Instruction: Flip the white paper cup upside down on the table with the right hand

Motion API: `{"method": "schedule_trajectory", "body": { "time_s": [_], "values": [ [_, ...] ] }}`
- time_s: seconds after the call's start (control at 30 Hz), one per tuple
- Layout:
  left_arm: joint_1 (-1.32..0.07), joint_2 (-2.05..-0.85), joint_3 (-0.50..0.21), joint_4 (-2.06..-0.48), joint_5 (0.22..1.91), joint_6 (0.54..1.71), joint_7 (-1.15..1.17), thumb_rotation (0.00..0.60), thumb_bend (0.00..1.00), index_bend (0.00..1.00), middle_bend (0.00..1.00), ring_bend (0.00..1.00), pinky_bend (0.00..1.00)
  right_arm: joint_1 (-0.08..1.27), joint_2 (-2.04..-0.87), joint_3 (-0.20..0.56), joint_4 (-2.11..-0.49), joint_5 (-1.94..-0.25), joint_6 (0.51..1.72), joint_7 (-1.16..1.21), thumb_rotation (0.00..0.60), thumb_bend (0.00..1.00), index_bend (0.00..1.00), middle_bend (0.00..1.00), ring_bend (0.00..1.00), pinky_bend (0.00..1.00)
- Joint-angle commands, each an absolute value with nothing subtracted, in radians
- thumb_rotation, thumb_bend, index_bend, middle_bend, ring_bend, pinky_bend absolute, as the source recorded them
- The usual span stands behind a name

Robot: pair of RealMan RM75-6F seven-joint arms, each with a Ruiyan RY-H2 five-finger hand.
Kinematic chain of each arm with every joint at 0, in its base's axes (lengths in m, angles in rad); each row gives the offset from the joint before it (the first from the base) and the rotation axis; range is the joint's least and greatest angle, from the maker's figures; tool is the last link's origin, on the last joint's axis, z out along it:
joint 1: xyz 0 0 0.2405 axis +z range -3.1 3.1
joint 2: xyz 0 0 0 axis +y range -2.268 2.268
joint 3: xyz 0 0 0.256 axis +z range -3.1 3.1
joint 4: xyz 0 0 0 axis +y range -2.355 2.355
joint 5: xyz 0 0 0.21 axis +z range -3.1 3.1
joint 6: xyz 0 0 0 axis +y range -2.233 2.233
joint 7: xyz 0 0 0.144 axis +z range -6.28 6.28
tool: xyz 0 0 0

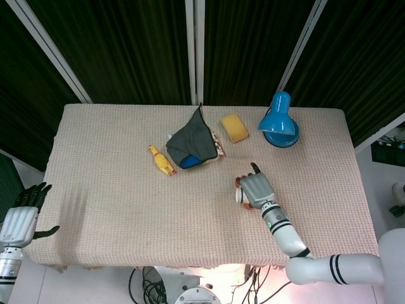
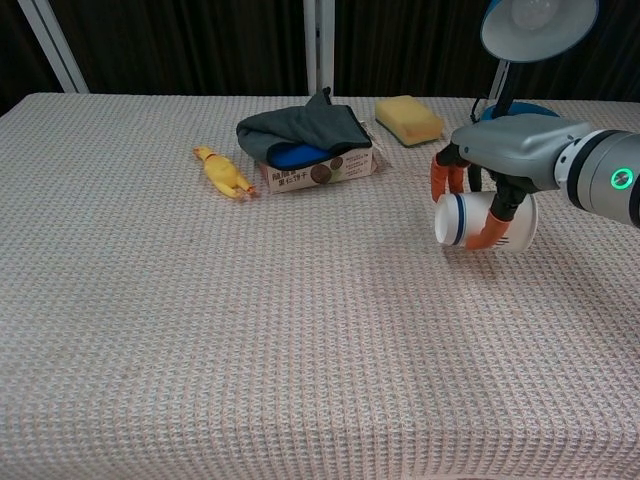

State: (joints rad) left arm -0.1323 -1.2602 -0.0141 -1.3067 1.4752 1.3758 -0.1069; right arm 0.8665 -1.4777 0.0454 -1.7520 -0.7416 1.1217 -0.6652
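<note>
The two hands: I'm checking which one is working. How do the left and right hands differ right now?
The right hand grips the white paper cup on its side over the table; the left hand holds nothing, fingers apart. The right is over the tabletop, the left off its edge. Both are grey, the left with dark fingers, the right with orange on its fingers.

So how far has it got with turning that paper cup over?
Done: the right hand has its fingers wrapped around the white paper cup and appears to hold it just off the table. In hand: the cup lies on its side in the grip, one end facing the camera's left. Left: turning it fully upside down, setting it on the table and letting go. The left hand waits off the table's edge.
</note>
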Motion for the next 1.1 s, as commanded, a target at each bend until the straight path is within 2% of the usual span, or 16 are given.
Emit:
{"method": "schedule_trajectory", "body": {
  "time_s": [0.03, 0.2, 0.3, 0.47, 0.63, 0.83, 1.1],
  "values": [
    [-0.134, -1.261, -0.014, -1.305, 1.475, 1.373, -0.107, 0.6, 0.08, 0.04, 0.01, 0.0, 0.09, 0.753, -1.468, 0.066, -1.699, -1.045, 1.175, -0.331, 0.6, 0.14, 0.57, 0.47, 0.38, 0.07],
    [-0.14, -1.264, -0.013, -1.304, 1.478, 1.366, -0.103, 0.6, 0.08, 0.04, 0.01, 0.0, 0.09, 0.648, -1.56, 0.035, -1.44, -1.348, 1.289, 0.147, 0.6, 0.13, 0.57, 0.47, 0.38, 0.06],
    [-0.143, -1.266, -0.012, -1.308, 1.482, 1.364, -0.097, 0.6, 0.08, 0.04, 0.01, 0.0, 0.09, 0.599, -1.643, 0.032, -1.26, -1.438, 1.371, 0.436, 0.6, 0.13, 0.57, 0.47, 0.38, 0.06],
    [-0.149, -1.268, -0.011, -1.314, 1.484, 1.358, -0.081, 0.6, 0.08, 0.04, 0.01, 0.0, 0.09, 0.547, -1.767, 0.038, -1.022, -1.485, 1.435, 0.804, 0.6, 0.13, 0.57, 0.47, 0.38, 0.06],
    [-0.156, -1.272, -0.012, -1.322, 1.49, 1.356, -0.064, 0.6, 0.08, 0.04, 0.01, 0.0, 0.1, 0.517, -1.855, 0.041, -0.859, -1.493, 1.419, 1.131, 0.6, 0.12, 0.57, 0.47, 0.38, 0.08],
    [-0.158, -1.275, -0.013, -1.322, 1.486, 1.355, -0.049, 0.6, 0.08, 0.04, 0.01, 0.0, 0.1, 0.511, -1.896, 0.035, -0.746, -1.514, 1.379, 1.346, 0.6, 0.12, 0.57, 0.47, 0.38, 0.13],
    [-0.156, -1.276, -0.011, -1.314, 1.483, 1.355, -0.053, 0.6, 0.08, 0.04, 0.01, 0.0, 0.09, 0.509, -1.95, 0.009, -0.607, -1.566, 1.386, 1.351, 0.6, 0.12, 0.57, 0.47, 0.38, 0.15]
  ]
}}
